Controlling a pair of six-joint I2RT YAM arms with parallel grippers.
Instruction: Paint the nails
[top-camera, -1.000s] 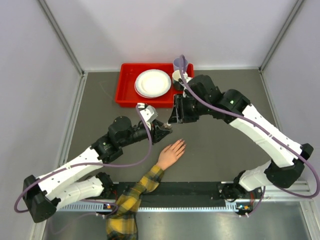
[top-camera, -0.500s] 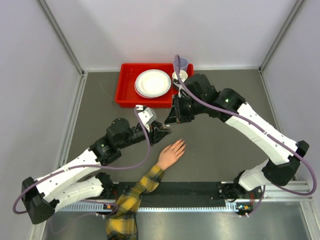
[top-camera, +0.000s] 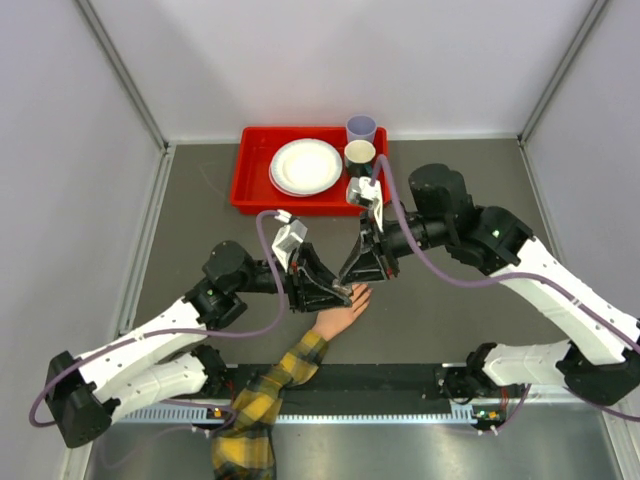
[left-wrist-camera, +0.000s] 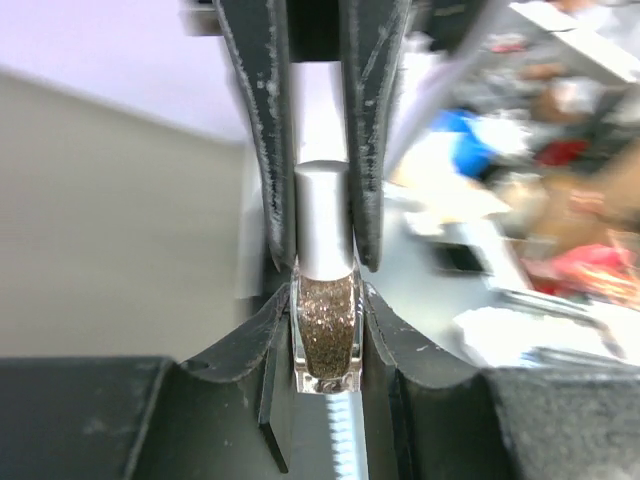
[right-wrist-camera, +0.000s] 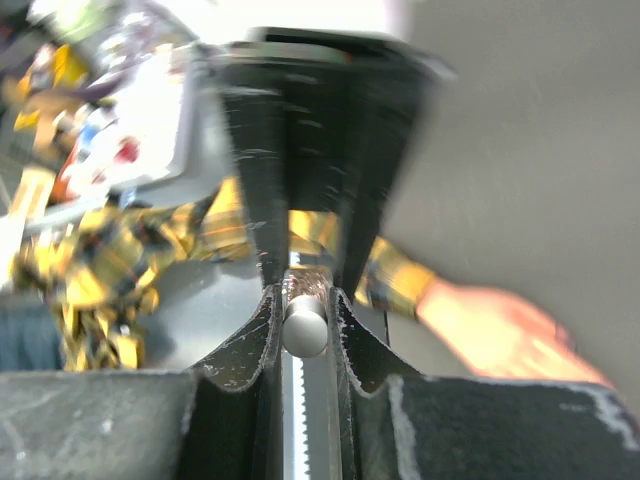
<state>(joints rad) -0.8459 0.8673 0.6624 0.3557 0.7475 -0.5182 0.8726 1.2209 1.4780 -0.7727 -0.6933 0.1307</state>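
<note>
- Pale walls (top-camera: 330, 60) close the space on the left, far and right sides, with metal posts in the far corners.
- The grey counter (top-camera: 450, 310) has a matte top, and a black rail runs along its near edge.
- A red tray (top-camera: 250, 185) sits at the far edge, left of the middle. It holds stacked white plates (top-camera: 305, 165) and a dark cup (top-camera: 359, 156). A lilac cup (top-camera: 361, 128) stands at its far right corner.
- A yellow-and-black plaid sleeve (top-camera: 265, 400) crosses the near edge and slants toward the far right.
- The peach mannequin hand (top-camera: 335, 315) lies flat near the counter's middle. Its long axis follows the sleeve and its fingers point far-right.
- The left hand (left-wrist-camera: 325, 300) is high above the counter, pinching a small clear bottle (left-wrist-camera: 326, 345) of brown glitter polish at its body.
- The right hand (right-wrist-camera: 304, 300) meets it head-on from the opposite side, pressed onto the bottle's silver cap (left-wrist-camera: 326, 220). The cap end points away from the left hand.
- The nails (top-camera: 366, 291) are at the far-right ends of the fingers, far below the two hands. They are too small to make out singly.
</note>
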